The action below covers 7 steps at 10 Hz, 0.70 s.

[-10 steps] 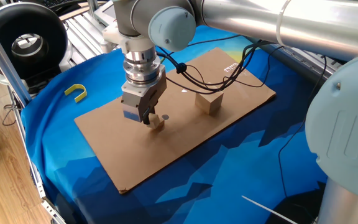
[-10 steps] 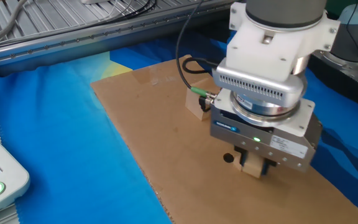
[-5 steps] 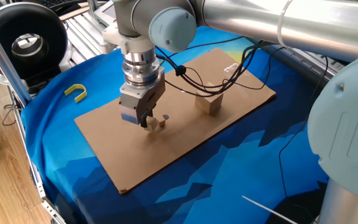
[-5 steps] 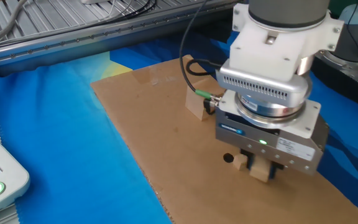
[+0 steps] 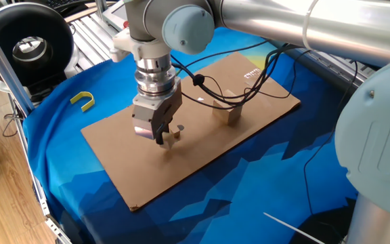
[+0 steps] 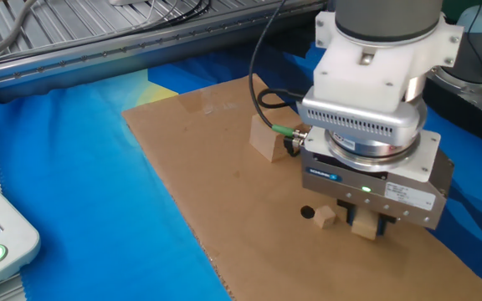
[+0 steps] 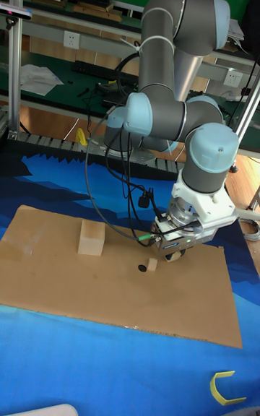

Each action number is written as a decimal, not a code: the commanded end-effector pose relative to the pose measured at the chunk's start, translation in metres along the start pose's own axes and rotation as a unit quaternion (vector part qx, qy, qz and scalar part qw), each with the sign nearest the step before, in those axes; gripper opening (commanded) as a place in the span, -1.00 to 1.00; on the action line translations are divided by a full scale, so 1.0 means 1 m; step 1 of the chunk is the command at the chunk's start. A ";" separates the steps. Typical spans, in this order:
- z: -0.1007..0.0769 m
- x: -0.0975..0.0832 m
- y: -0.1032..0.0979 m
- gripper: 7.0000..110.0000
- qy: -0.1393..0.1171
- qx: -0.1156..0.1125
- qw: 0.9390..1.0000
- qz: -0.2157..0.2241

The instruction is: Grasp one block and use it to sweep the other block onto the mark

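The other fixed view shows our gripper [image 6: 365, 224] clamped on the mid-sized pale cube [image 6: 363, 226], low over the cardboard sheet [image 6: 199, 159]. The tiniest cube [image 6: 324, 216] sits just beside the dark mark [image 6: 307, 212], apparently not on it. We judge grasping done and sweeping nearly complete. The tiniest cube has no long axis and sits slightly skewed to the sheet's edges.
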<state>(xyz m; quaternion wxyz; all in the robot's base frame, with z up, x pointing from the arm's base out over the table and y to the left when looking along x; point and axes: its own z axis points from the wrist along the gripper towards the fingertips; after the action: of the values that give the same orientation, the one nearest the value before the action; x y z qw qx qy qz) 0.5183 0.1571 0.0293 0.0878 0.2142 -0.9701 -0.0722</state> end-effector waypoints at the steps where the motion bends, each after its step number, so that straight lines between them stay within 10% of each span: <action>1: -0.002 -0.001 -0.010 -1.00 -0.004 0.005 1.000 -0.014; 7: -0.008 -0.012 -0.036 -1.00 -0.021 0.020 1.000 -0.009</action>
<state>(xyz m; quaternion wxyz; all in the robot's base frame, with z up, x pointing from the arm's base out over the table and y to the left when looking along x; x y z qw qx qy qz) 0.5388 0.1351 0.0272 0.0677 0.2273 -0.9698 -0.0570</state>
